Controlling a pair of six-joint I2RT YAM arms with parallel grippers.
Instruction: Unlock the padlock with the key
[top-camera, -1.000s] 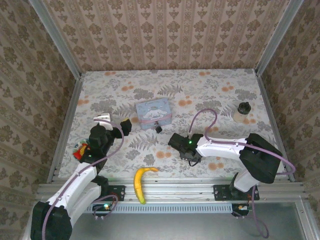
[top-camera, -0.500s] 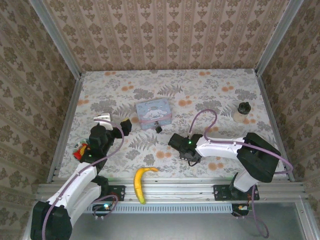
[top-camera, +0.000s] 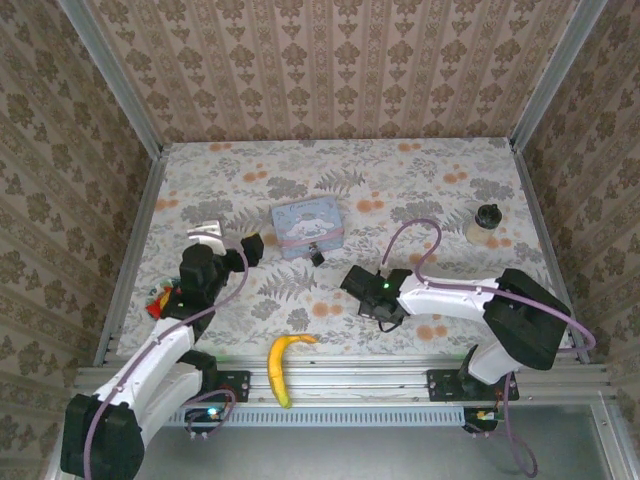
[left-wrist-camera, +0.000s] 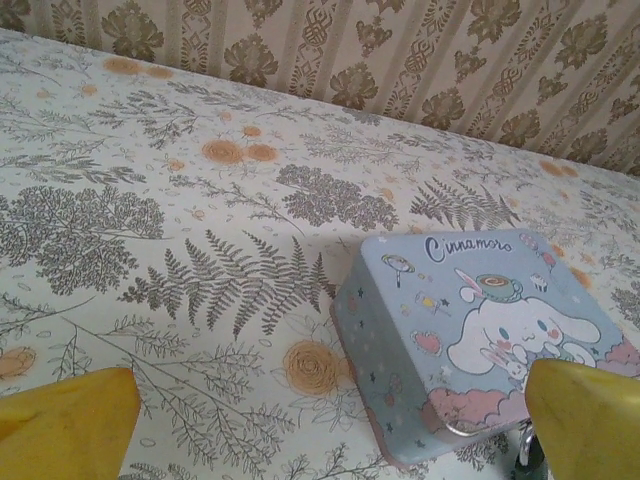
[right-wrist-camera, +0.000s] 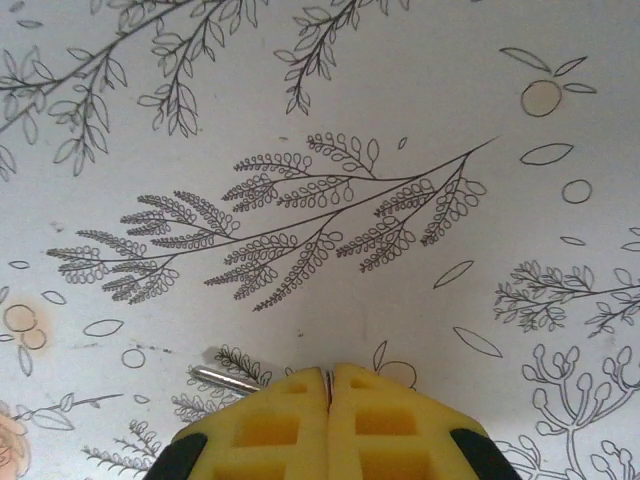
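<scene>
Shut tight, the right claw (right-wrist-camera: 328, 382) had its yellow pads (right-wrist-camera: 270, 425) pressed together with only a hairline seam between them, tips down at the counter (right-wrist-camera: 330, 90). The left claw (top-camera: 228, 242) stood spread wide with nothing in it, facing the pale blue tin (left-wrist-camera: 480, 330).

The padlock (top-camera: 316, 256) sat on the clasp at the middle of the tin's near side, between the two claws. From the right claw it lay ahead and to the left. In the left wrist view its shackle showed low down, just beside that claw's right finger (left-wrist-camera: 590, 420).

The key (right-wrist-camera: 224, 378), a thin bright sliver, lay flat just left of the shut tips. Its long axis ran across the wrist view at a slight tilt, and one end went out of sight under the left pad. Whether that end was pinched could not be told; it seemed to lie beside the seam, not in it. By my reckoning the right arm, nearest by far, needed a surer hold along the key's length before carrying it to the padlock.
</scene>
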